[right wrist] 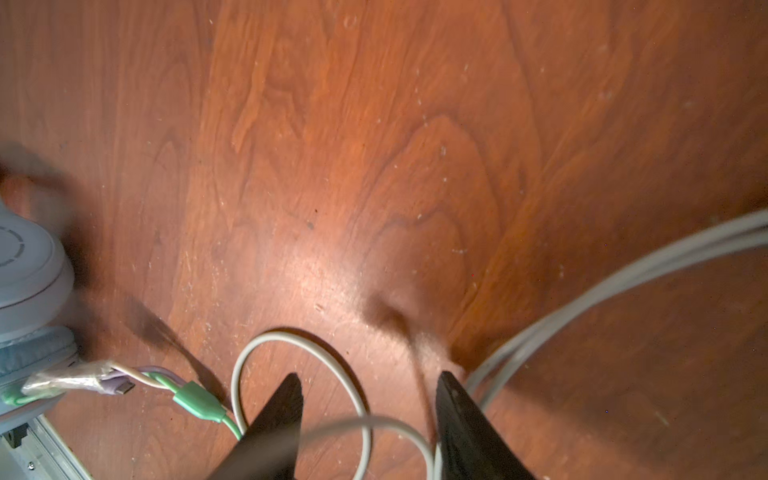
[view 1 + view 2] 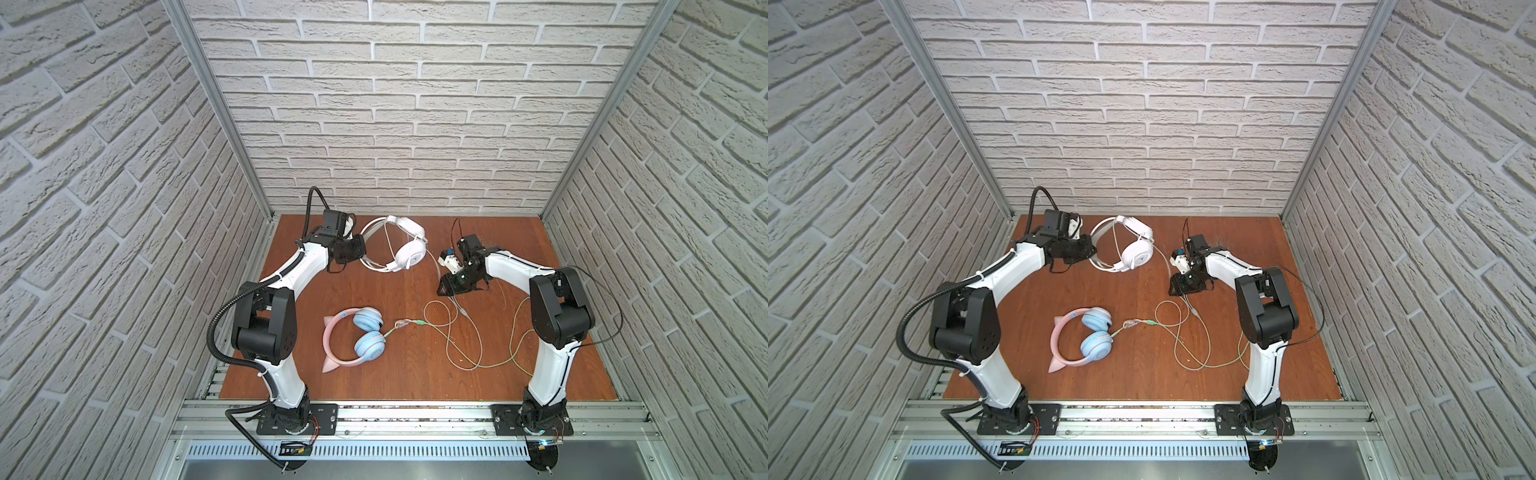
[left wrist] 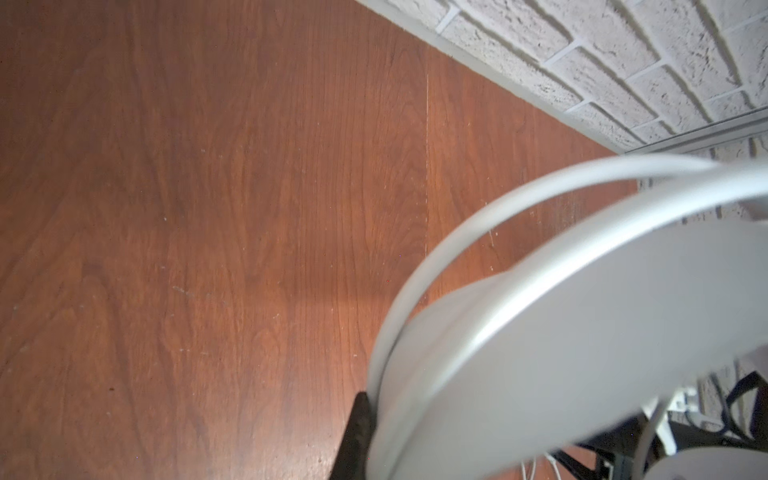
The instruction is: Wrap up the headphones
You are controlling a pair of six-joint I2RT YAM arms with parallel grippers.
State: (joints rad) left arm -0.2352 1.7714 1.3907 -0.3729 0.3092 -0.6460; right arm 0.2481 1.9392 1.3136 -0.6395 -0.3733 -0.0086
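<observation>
The white headphones (image 2: 409,253) (image 2: 1136,254) are held above the back of the table, and my left gripper (image 2: 360,250) is shut on their headband (image 3: 582,332). In the left wrist view one black finger (image 3: 358,432) presses against the band, which hides the other finger. The pink cat-ear headphones (image 2: 365,337) (image 2: 1096,344) with blue earcups (image 1: 29,266) lie near the front left. Their green plug (image 1: 199,405) (image 2: 417,322) trails a greenish cable to the right. My right gripper (image 1: 368,382) (image 2: 446,286) hangs open just above the table. The pale cable (image 1: 286,333) loops loosely between its fingers.
The brown table (image 2: 374,374) is closed in by brick-patterned walls (image 2: 395,124) on three sides. Loose pale and greenish cable loops spread over the table in front of the right arm's base (image 2: 540,411). A metal rail (image 2: 415,415) runs along the front edge.
</observation>
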